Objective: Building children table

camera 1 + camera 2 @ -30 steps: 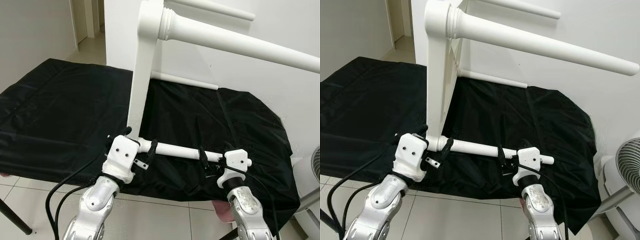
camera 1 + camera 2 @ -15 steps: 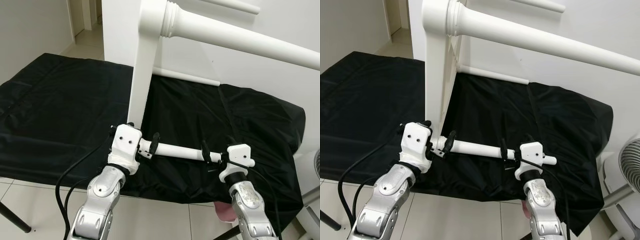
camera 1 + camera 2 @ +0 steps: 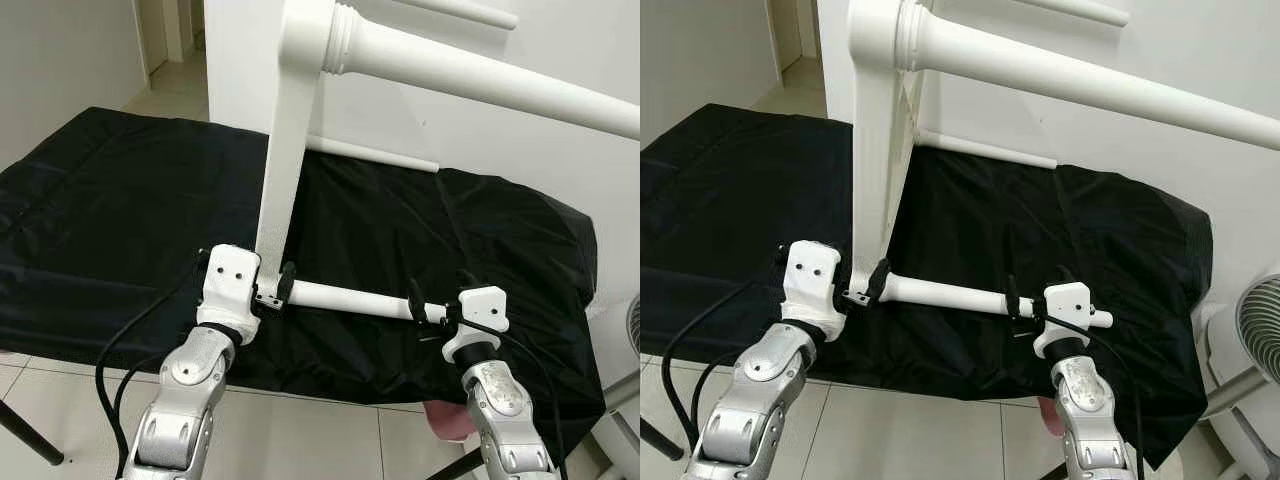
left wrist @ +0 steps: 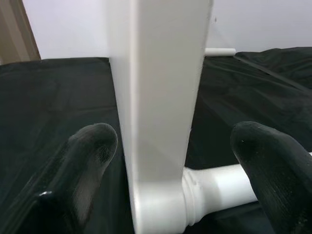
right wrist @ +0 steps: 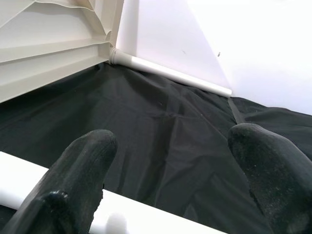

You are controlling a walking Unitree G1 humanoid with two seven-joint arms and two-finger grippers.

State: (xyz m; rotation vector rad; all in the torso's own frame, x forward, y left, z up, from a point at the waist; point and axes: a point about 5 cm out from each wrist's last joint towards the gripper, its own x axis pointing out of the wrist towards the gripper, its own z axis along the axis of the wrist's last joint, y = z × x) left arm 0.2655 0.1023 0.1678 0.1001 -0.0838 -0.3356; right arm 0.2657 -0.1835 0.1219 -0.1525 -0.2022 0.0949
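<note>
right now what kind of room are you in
Probably a room in a home: pale tiled floor, white wall, a doorway at the back, a fan beside a work surface under a black cloth.

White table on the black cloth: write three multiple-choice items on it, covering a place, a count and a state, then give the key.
1. Where does the left pincer sit?
A. at the joint of the nearest leg and the table frame
B. on the far leg
C. on the floor

2. How many table legs show?
A. one
B. two
C. four

3. The right pincer is:
A. open, above the nearest leg
C. hanging idle
B. shut on the black cloth

Key: A, its fingers flank that corner; C, four white legs project; A, fingers spread apart.
</note>
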